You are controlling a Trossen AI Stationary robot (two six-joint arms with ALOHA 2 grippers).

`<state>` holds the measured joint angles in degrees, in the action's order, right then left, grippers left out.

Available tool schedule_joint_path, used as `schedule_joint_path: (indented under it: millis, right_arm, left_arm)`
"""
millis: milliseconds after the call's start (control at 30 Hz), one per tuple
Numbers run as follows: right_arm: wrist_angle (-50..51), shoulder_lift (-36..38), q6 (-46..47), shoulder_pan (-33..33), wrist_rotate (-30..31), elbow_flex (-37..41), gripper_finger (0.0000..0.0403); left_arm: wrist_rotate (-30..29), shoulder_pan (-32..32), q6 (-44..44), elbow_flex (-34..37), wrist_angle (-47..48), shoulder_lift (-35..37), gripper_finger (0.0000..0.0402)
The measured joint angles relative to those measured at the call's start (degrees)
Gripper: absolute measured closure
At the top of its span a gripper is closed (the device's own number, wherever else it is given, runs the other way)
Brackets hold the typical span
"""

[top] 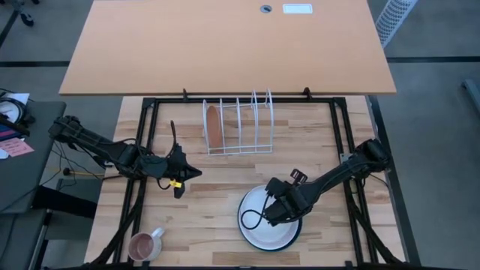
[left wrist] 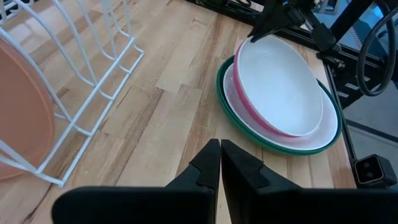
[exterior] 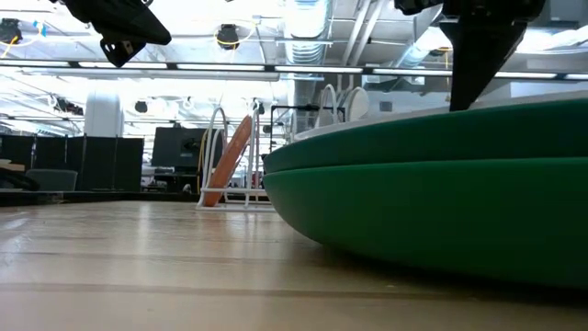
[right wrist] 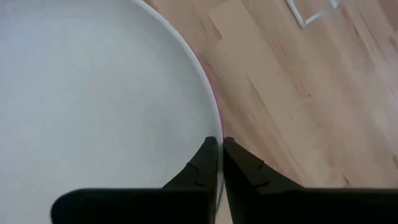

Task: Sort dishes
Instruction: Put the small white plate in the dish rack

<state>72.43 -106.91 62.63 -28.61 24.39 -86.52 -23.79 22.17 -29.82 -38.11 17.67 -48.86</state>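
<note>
Right hand point(right wrist: 219, 163) pinches rim of top plate point(left wrist: 280, 81) on stack point(top: 270, 221); rack point(top: 238, 124) lies beyond, toward far edge. Left hand point(left wrist: 219, 167) clenched empty, waits beside.

Plates stacked at the front right, rack at the back middle.
One plate point(top: 214, 126) stands in the left end of the rack point(top: 238, 124). The plate stack point(top: 259, 225) lies on the table point(top: 217, 187), right of the mug point(top: 142, 244), with the right gripper point(top: 279, 211) over it.
</note>
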Motion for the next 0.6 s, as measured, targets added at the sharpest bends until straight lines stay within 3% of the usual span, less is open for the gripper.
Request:
schedule_joint_path:
  millis: [367,600]
  right_arm:
    - [-2.37,-1.95,-2.53,0.99,-0.52,0.02,0.0374]
    - [-2.42,-2.12,-2.88,1.00,-2.33,0.02,0.0345]
  left_arm:
    - [0.09,-0.02,-0.22,0.00,0.04,0.00,0.0391]
    - [0.26,-0.02,-0.87,0.00,1.11,0.00,0.0391]
